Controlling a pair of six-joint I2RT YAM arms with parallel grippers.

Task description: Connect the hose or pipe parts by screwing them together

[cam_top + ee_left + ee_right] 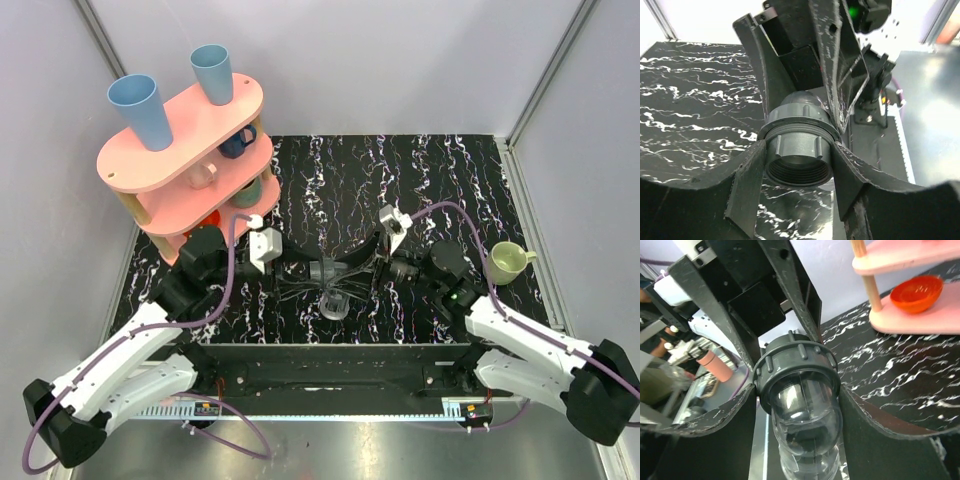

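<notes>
**Black marbled worktop: both fittings gripped at its middle**

Black marbled worktop (450, 180) fills the space between pale walls. A pink tiered shelf (190, 120) stands at its far left corner with two blue cups (140, 110) on top. An orange bowl (917, 292) sits on a lower tier, and a pale mug (508, 262) stands well apart on the right.

Both arms reach in and meet over the worktop's middle. The left gripper (799, 150) is clamped on the short grey coupling (797, 162), with one finger pressed against each side and the threaded mouth facing the left wrist camera. The right gripper (797, 392) is clamped on the ribbed, ring-like nut, with the clear pipe running down between its fingers.

The nut sits on the end of the coupling, and the two parts are in line and touching. Whether the threads are wound fully home cannot be told, because the fingers hide the joint.
</notes>
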